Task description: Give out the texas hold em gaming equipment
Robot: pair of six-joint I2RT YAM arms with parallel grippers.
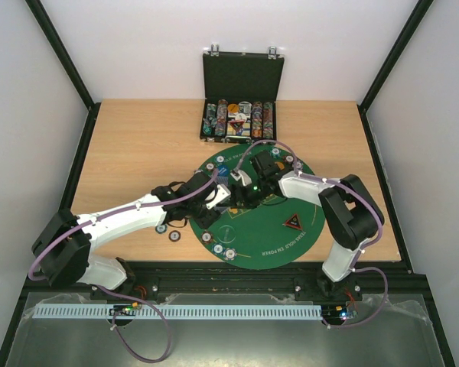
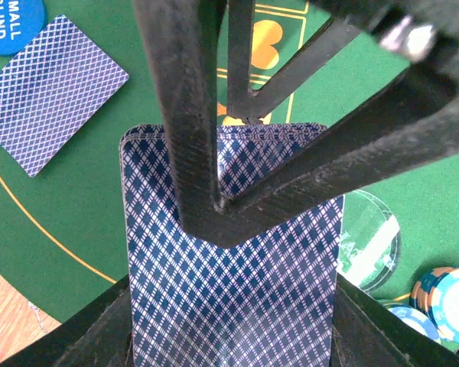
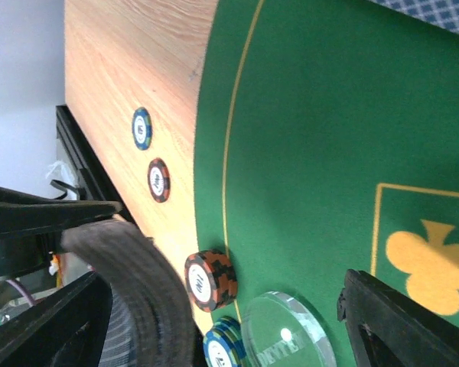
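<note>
My left gripper (image 1: pixel 216 197) is shut on a deck of grey-blue-backed cards (image 2: pixel 229 306), its fingers (image 2: pixel 84 340) on both long edges. My right gripper (image 1: pixel 246 189) reaches in from above. One of its black fingers (image 2: pixel 206 153) presses its tip on the deck's top card. In the right wrist view its fingers (image 3: pixel 398 321) stand wide apart over the mat. One card (image 2: pixel 46 92) lies face down on the green mat (image 2: pixel 76 222) beside a blue small-blind button (image 2: pixel 8 19). A black-and-red triangular marker (image 1: pixel 293 223) lies on the mat's right side.
A clear round dealer button (image 2: pixel 367 237) and striped chip stacks (image 2: pixel 447 294) sit in front of the deck. Two single chips (image 3: pixel 142 128) (image 3: pixel 159 180) lie on the wood off the mat. An orange-black stack (image 3: pixel 210 279) sits on the mat edge. The black hinged case (image 1: pixel 238 115) stands open at the back.
</note>
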